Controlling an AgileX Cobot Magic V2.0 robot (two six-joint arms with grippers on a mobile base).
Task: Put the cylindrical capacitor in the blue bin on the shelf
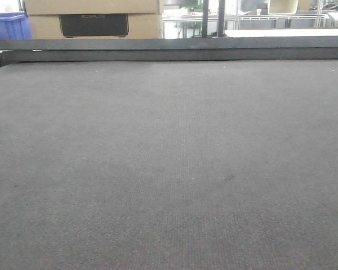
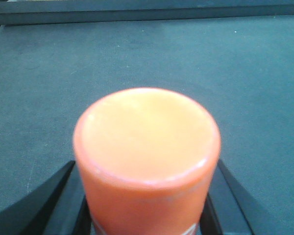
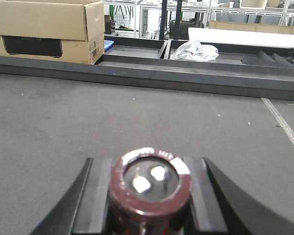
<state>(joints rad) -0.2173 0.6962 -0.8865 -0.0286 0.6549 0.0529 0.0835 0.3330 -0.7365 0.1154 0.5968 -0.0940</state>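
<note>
The right gripper (image 3: 149,208) is clamped on the cylindrical capacitor (image 3: 150,182), its two dark fingers (image 3: 95,200) pressed to opposite sides of the maroon body, with the end carrying two pale terminals facing the wrist camera. The part looks rigid and light, and its smooth round sleeve would probably slip or roll under a loose pinch. Flat pads across the middle of the body, as here, seem the soundest hold, clear of the terminals. The left gripper (image 2: 147,210) is closed around an orange cylinder (image 2: 147,147), which fills the lower middle of its view. Below both spreads the grey tabletop (image 3: 54,122), ending at a raised dark ledge (image 3: 137,73). Beyond that are a cardboard box (image 3: 44,22) and a crumpled plastic bag (image 3: 193,50). A blue bin (image 1: 8,27) shows far off at the front view's left edge. Whether it is the target cannot be told, and the shelf is not clearly visible.
</note>
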